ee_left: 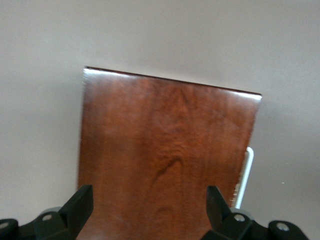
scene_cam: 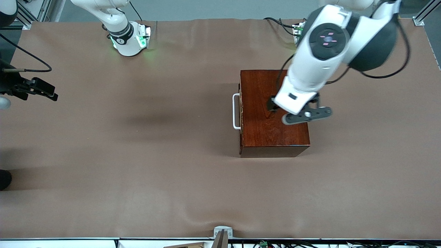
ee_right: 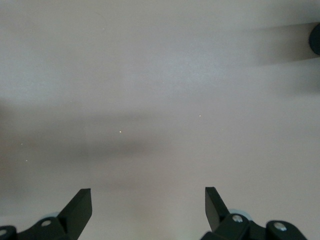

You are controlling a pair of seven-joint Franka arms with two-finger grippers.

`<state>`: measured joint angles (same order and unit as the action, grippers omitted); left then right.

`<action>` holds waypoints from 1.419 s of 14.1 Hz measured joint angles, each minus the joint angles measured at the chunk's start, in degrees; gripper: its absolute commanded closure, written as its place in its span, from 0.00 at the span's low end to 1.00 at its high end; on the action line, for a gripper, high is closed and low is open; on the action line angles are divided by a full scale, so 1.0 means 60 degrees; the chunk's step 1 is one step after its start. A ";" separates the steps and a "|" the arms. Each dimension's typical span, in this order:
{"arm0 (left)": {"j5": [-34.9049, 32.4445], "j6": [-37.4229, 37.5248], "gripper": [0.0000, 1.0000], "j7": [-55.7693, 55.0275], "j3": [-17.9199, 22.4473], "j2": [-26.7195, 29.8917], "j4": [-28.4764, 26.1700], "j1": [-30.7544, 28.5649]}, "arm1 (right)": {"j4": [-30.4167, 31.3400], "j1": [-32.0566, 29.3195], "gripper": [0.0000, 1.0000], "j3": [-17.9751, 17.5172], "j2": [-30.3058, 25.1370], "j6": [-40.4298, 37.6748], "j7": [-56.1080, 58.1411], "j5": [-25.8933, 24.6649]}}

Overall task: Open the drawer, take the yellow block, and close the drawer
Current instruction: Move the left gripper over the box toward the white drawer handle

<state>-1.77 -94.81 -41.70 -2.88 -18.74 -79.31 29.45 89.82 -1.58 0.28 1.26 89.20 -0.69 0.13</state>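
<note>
We start at the right arm's end of the bench (scene_cam: pixel 137 193), where the right end effector (scene_cam: pixel 44 92) hangs over the bench surface, well apart from everything. Its wrist view shows both fingers spread wide with nothing but bare bench surface between them, so we read it as released, and this arm waits, probably parked there to leave the middle free.

Moving across, the drawer (scene_cam: pixel 240 112) sits shut in the dark reddish-brown wooden box (scene_cam: pixel 272 137), which stands toward the left arm's end of the bench, roughly midway between the robots' edge and the front camera's edge. Its white handle (scene_cam: pixel 236 112) faces the right arm's end, which we judge leaves plenty of open bench for the drawer to slide out.

The left end effector (scene_cam: pixel 275 105) hovers over the top of the box. Its wrist view shows the fingers (ee_left: pixel 80 205) parted and holding nothing, with the box top between them and the handle at one edge. We take this as a lining-up pose ahead of reaching for the handle; opening is not yet done.

The yellow block is not visible anywhere; we suppose it lies inside the closed drawer.

We can read no brand, label or writing on the box or the bench.
</note>
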 measured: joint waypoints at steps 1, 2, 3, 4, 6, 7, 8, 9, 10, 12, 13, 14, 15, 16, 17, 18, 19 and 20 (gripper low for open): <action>0.0000 -0.0183 0.00 -0.0377 0.0007 -0.0178 0.0047 0.0249 | 0.0000 0.0000 0.00 0.0000 0.0000 0.0000 0.0000 0.0000; 0.0000 -0.0301 0.00 -0.0681 0.0017 -0.0378 0.0136 0.0491 | 0.0000 0.0000 0.00 -0.0001 0.0000 0.0000 0.0000 0.0000; -0.0014 -0.0352 0.00 -0.0943 0.0025 -0.0592 0.0253 0.0734 | 0.0000 0.0000 0.00 -0.0001 0.0000 -0.0002 0.0000 0.0000; -0.0132 -0.0392 0.00 -0.1183 0.0031 -0.0798 0.0373 0.0975 | 0.0000 0.0000 0.00 -0.0001 0.0000 -0.0002 0.0000 0.0000; -0.0465 -0.0567 0.00 -0.1730 0.0043 -0.1106 0.0519 0.1374 | 0.0000 0.0000 0.00 -0.0002 0.0000 -0.0003 0.0000 0.0000; -0.0565 -0.0683 0.00 -0.1965 0.0045 -0.1229 0.0558 0.1534 | 0.0000 0.0000 0.00 -0.0001 0.0000 -0.0003 0.0000 0.0000; -0.0607 -0.0762 0.00 -0.2137 0.0052 -0.1341 0.0590 0.1660 | 0.0000 0.0000 0.00 -0.0002 0.0000 -0.0003 0.0000 0.0000; -0.0632 -0.0850 0.00 -0.2280 0.0061 -0.1448 0.0615 0.1767 | 0.0000 0.0000 0.00 -0.0001 0.0000 -0.0004 0.0000 0.0000; -0.0650 -0.0984 0.00 -0.2394 0.0084 -0.1545 0.0636 0.1851 | 0.0000 0.0000 0.00 -0.0002 0.0000 -0.0004 0.0000 0.0000; -0.0653 -0.1301 0.00 -0.2650 0.0115 -0.1719 0.0687 0.1987 | 0.0000 0.0000 0.00 -0.0002 0.0000 -0.0004 0.0000 0.0000; -0.0653 -0.1428 0.00 -0.2783 0.0130 -0.1796 0.0705 0.2054 | 0.0000 0.0000 0.00 -0.0002 0.0000 -0.0006 0.0000 0.0000; -0.0653 -0.1489 0.00 -0.2860 0.0138 -0.1864 0.0720 0.2115 | 0.0000 0.0000 0.00 -0.0002 0.0000 -0.0006 0.0000 0.0000; -0.0653 -0.1526 0.00 -0.2890 0.0142 -0.1929 0.0736 0.2187 | 0.0000 0.0000 0.00 -0.0002 0.0000 -0.0006 0.0000 0.0000; -0.0653 -0.1551 0.00 -0.2934 0.0151 -0.1982 0.0755 0.2269 | 0.0000 0.0000 0.00 -0.0001 0.0000 -0.0006 0.0000 0.0000; -0.0653 -0.1561 0.00 -0.3001 0.0186 -0.2022 0.0781 0.2366 | 0.0000 0.0000 0.00 -0.0002 0.0000 -0.0006 0.0000 0.0000; -0.0653 -0.1570 0.00 -0.3073 0.0233 -0.2060 0.0821 0.2481 | 0.0000 0.0000 0.00 -0.0001 0.0000 -0.0006 0.0000 0.0000; -0.0654 -0.1595 0.00 -0.3154 0.0296 -0.2100 0.0858 0.2606 | 0.0000 0.0000 0.00 -0.0002 0.0000 -0.0006 0.0000 0.0000; -0.0654 -0.1646 0.00 -0.3187 0.0353 -0.2143 0.0884 0.2734 | 0.0000 0.0000 0.00 -0.0002 0.0000 -0.0007 0.0000 0.0000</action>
<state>-5.69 -104.69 -60.82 -0.76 -31.60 -74.00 45.86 89.82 -1.58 0.27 1.26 89.16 -0.69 0.13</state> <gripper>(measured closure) 0.000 0.000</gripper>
